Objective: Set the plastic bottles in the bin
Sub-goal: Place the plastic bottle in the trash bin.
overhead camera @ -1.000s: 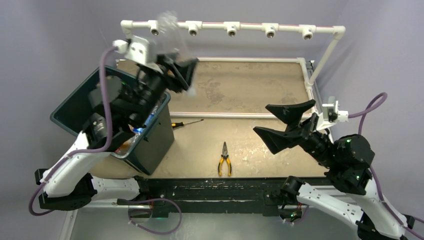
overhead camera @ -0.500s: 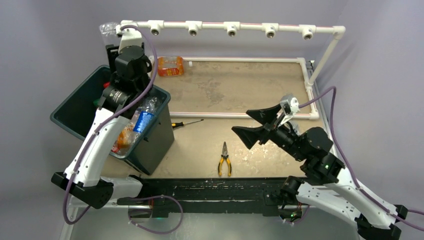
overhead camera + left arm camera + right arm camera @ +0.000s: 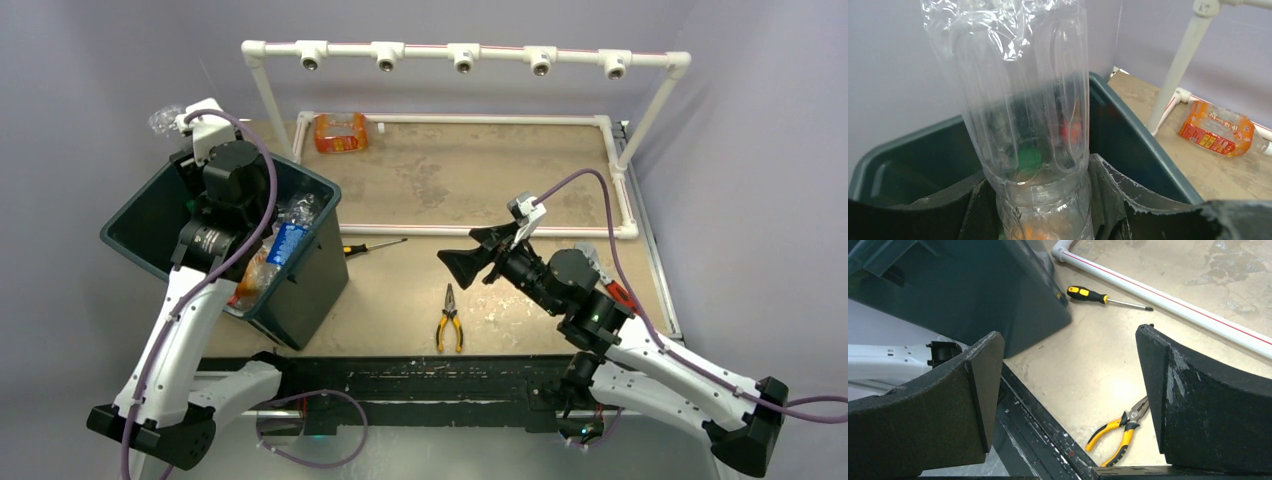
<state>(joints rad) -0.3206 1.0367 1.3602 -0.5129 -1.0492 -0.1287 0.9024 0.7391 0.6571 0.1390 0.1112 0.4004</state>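
Clear bottle gripped in left claw, at bin, right claw gaping

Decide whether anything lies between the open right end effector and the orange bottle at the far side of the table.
Yes. A low white pipe lies flat across the line from the right end effector to the orange bottle. It sits low, so reaching over it looks feasible. Nothing else visible stands in between.
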